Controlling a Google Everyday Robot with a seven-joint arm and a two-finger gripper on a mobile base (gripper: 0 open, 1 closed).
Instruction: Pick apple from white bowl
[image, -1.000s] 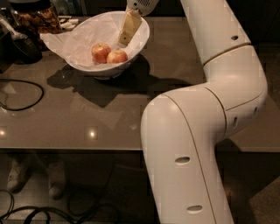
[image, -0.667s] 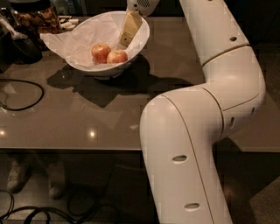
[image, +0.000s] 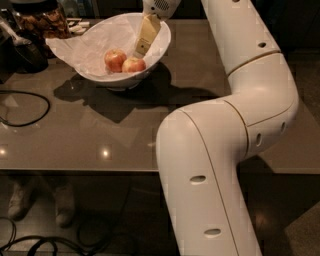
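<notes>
the pincer (image: 142, 48) hangs inside the white bowl (image: 160, 51) just above the apple (image: 133, 65), apart or together impossible to tell; the redder apple (image: 115, 60) right beside it could be nudged or grabbed instead.

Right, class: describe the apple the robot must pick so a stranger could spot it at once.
On the dark table stands a wide white bowl lined with crinkled paper, with the gripper inside it. Two apples lie in the bowl. The apple is the one just under the gripper, paler and more orange than the redder apple next to it.
</notes>
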